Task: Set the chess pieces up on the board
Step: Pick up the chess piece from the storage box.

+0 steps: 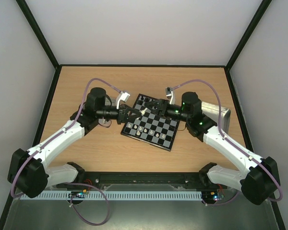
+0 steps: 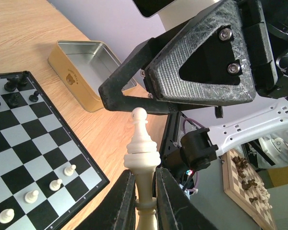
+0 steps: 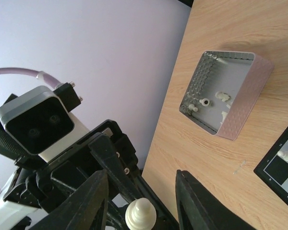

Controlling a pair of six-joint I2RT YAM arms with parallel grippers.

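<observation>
The left gripper point(image 2: 145, 178) was clenched on the stem of a tall cream-white chess piece point(image 2: 141, 143), at the lower centre of the left wrist view. The right gripper point(image 3: 140, 183) was released, its jaws apart on either side of the piece's head and not touching it. In the top view the piece hung over the upper left part of the board point(image 1: 151, 128). White pawns point(image 2: 31, 195) stood on the board.

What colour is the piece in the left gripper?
Cream-white piece; the left wrist view shows it best.
</observation>
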